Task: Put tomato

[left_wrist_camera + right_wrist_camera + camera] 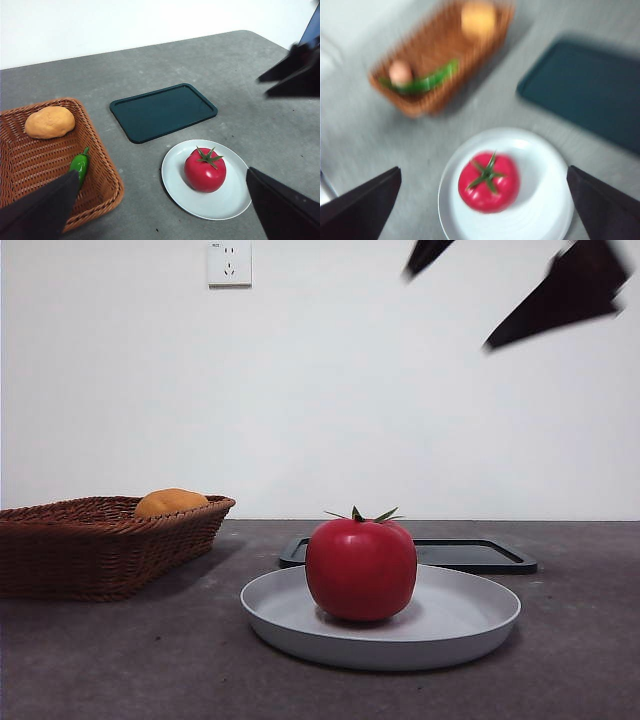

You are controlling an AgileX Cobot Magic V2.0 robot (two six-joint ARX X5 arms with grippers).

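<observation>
The tomato [361, 569], glossy red with a green stem, sits upright in the middle of a round grey plate [470, 625]. The right wrist view is blurred. It shows the tomato [488, 182] on the plate [540, 160], below and between the jaws of my open, empty right gripper [484, 169]. In the front view that gripper [450, 308] shows only as black tips high at the top right, well above the plate. My left gripper [162, 171] is open and empty. It hangs high over the table, with the tomato [205, 170] far below it.
A dark green flat tray [162, 111] lies behind the plate. A brown wicker basket [107, 172] at the left holds an orange-yellow fruit [49, 122] and a green pepper [79, 164]. A white wall with a socket [229, 262] stands behind the table.
</observation>
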